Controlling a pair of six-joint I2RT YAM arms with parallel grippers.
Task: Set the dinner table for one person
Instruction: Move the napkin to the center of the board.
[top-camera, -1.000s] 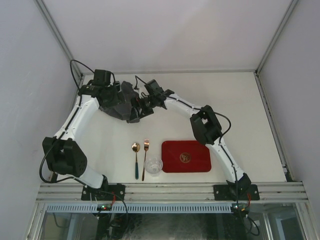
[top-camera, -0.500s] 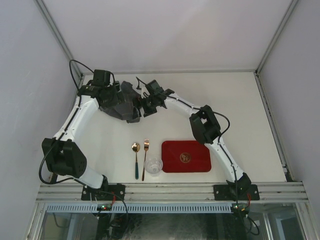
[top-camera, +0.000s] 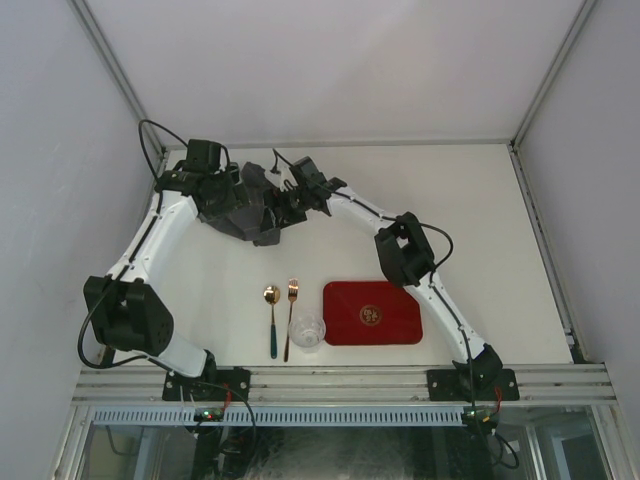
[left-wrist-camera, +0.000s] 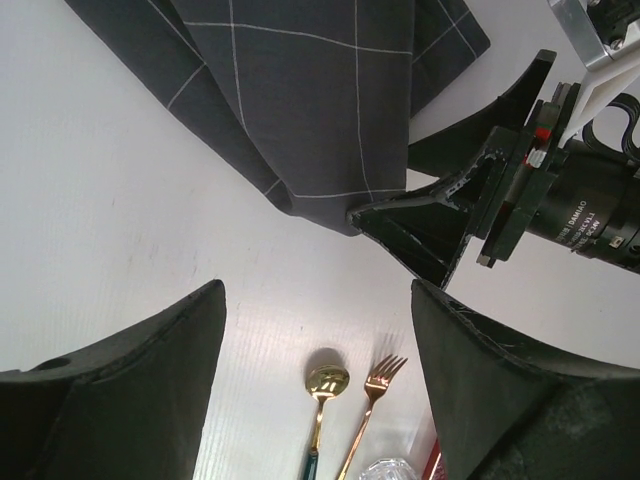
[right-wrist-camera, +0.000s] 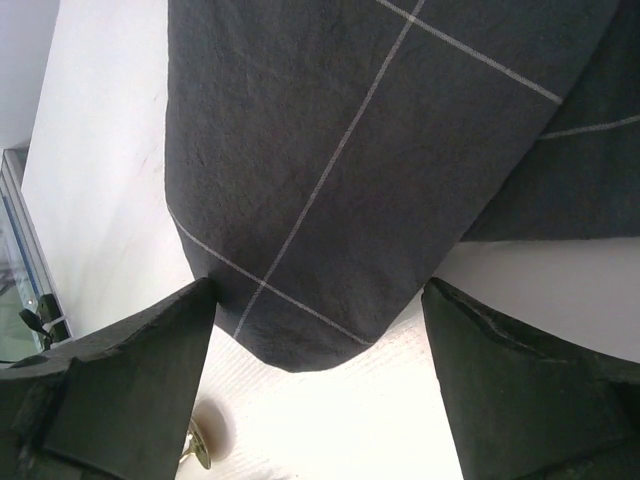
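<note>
A dark grey checked cloth (top-camera: 243, 205) lies crumpled at the back left of the off-white dinner table (top-camera: 490, 230). My left gripper (top-camera: 236, 192) hovers over it, open and holding nothing (left-wrist-camera: 315, 340). In the left wrist view the cloth (left-wrist-camera: 300, 90) lies ahead of the fingers. My right gripper (top-camera: 281, 207) stands at the cloth's right edge, open (right-wrist-camera: 320, 370). The cloth's rounded fold (right-wrist-camera: 340, 160) reaches just between its fingertips, untouched. A gold spoon (top-camera: 271, 315) and a copper fork (top-camera: 290, 318) lie side by side at the front.
A clear glass (top-camera: 307, 332) stands by the fork's handle. A red tray (top-camera: 372, 313) lies to its right. White walls close in the table on three sides, and an aluminium rail (top-camera: 340, 382) runs along the near edge.
My right gripper has crept left, closer onto the cloth's edge, and its elbow followed. The left arm has stayed still.
</note>
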